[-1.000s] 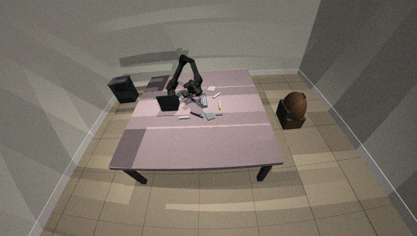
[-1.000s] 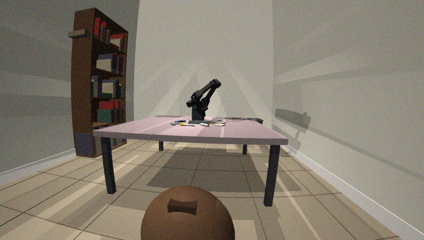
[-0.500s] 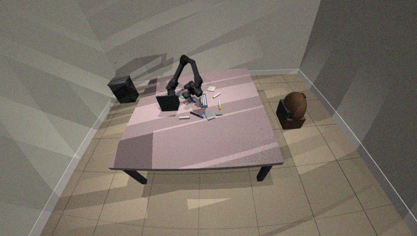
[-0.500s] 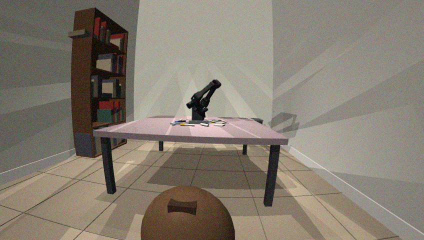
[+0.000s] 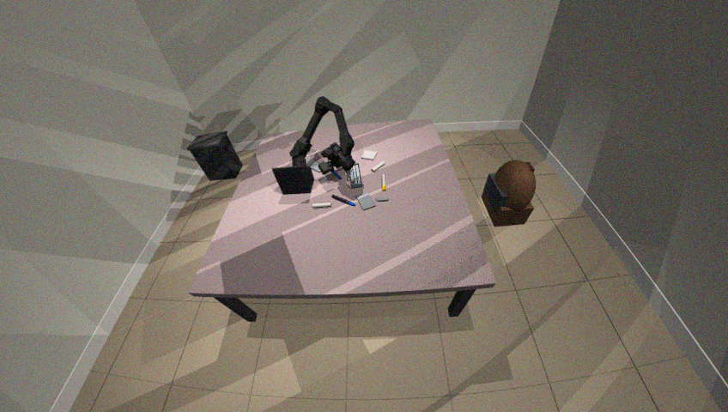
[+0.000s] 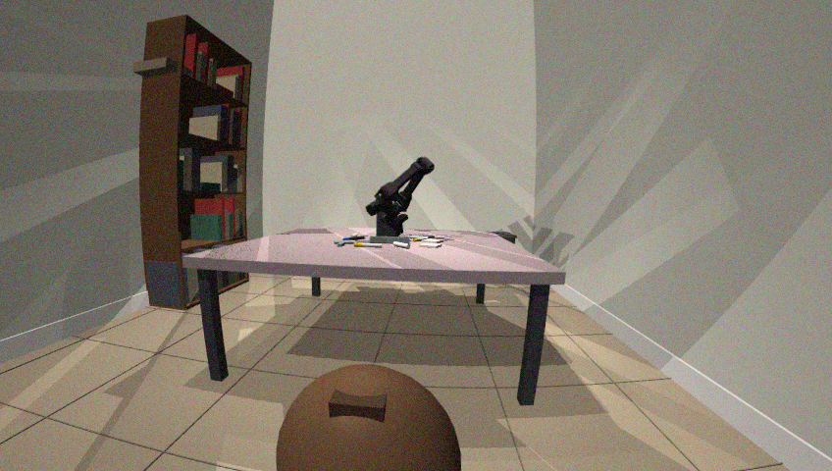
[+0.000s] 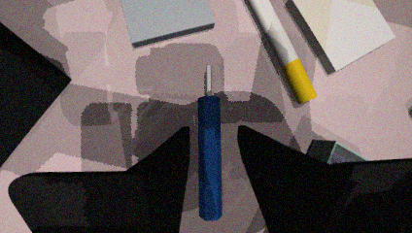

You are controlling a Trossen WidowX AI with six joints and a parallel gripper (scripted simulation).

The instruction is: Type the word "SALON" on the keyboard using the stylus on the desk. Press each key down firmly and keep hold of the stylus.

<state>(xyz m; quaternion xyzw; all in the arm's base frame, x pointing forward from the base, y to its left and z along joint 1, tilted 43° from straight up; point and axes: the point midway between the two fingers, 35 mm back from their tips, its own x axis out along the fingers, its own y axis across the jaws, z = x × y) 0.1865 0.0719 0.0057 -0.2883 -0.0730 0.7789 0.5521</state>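
Note:
The stylus (image 7: 210, 160) (image 5: 336, 173) is blue with a thin pale metal tip. It lies on the desk (image 5: 357, 255), left of the keyboard in the top view. My gripper (image 7: 214, 132) is partly open above the stylus. In the wrist view the stylus lies lengthwise between the two black fingers, with gaps on both sides; neither finger touches it, and its tip points up the view. The keyboard (image 5: 355, 177) (image 6: 390, 238) is dark with white keys; only one corner (image 7: 335, 151) shows in the wrist view, behind the right finger. Its letters are unreadable now.
Near the stylus are a white marker with a yellow end (image 7: 301, 80), a grey block (image 7: 167, 21) and a cream block (image 7: 357, 39). A black panel (image 5: 294, 180) stands near the arm base. A black-and-blue pen (image 5: 342, 200) and a grey pad (image 5: 366, 201) lie in front of the keyboard in the top view.

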